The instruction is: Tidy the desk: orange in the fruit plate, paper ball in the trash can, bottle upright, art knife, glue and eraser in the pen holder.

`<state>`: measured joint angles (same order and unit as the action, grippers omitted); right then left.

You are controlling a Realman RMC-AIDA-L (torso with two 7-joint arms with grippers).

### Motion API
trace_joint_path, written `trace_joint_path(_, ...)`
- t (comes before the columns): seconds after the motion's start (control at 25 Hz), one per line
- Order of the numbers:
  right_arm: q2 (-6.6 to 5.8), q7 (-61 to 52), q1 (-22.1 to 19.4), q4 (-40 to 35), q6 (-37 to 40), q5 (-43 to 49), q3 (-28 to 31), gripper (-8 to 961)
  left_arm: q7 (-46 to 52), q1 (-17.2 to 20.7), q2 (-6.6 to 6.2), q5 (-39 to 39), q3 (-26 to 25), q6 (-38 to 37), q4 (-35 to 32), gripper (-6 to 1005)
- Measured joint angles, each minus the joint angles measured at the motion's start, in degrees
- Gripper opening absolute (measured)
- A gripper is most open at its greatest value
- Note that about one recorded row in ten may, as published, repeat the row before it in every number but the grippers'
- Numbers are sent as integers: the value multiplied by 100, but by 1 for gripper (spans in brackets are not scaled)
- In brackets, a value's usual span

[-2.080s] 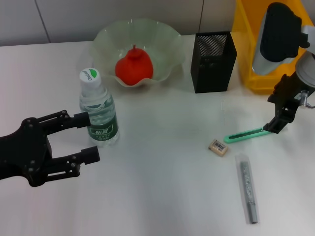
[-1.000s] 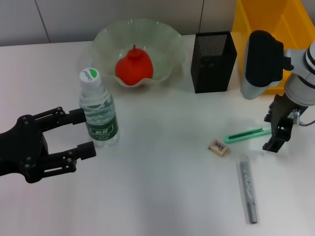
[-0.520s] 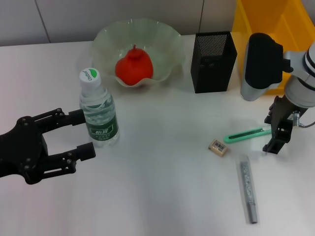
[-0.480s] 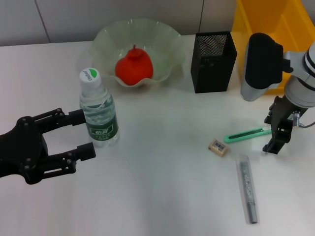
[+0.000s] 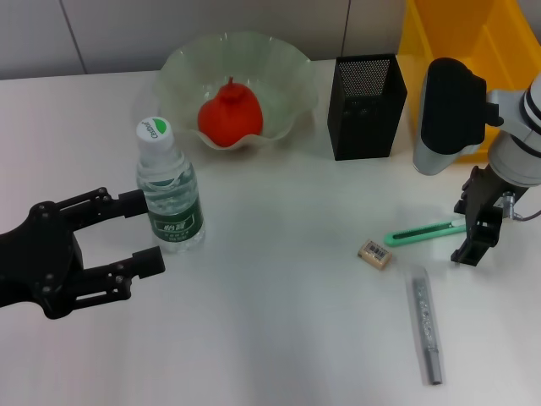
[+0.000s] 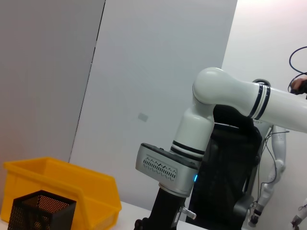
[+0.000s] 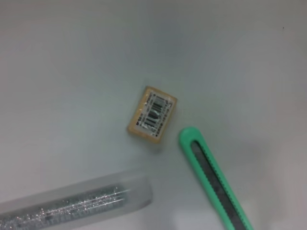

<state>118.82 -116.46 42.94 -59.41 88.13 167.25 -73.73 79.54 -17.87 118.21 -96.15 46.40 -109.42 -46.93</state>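
Counted around the black mesh pen holder (image 5: 366, 106), of which there is one: one glass fruit plate (image 5: 279, 72) to its left holding one orange (image 5: 230, 113); one water bottle (image 5: 169, 193) farther left, upright; one yellow bin (image 5: 473, 38) to its right; nearer the robot, one eraser (image 5: 376, 253), one green art knife (image 5: 423, 232) and one glue stick (image 5: 425, 322).
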Motion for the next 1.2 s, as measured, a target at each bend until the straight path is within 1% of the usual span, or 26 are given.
trace_joint_path(0.44,5,-112,6,-97,-9,0,39,788,0,24,0,0,0,3,8,785)
trace_joint_path(0.68,16,-217,-41,-313,105,-1,60,788,0,29,0,0,-5,9,18,785)
trace_joint_path(0.92,27,-384,-58,-370,169,-19,67,787,0,29,0,0,-9,10,18,785)
trace_joint_path(1.08,29,-682,-59,-442,307,-156,77,787,0,29,-4,0,-10,9,17,785)
trace_joint_path(1.2,33,-1213,-59,-597,432,-383,81,787,-2,29,-6,0,-9,9,18,785)
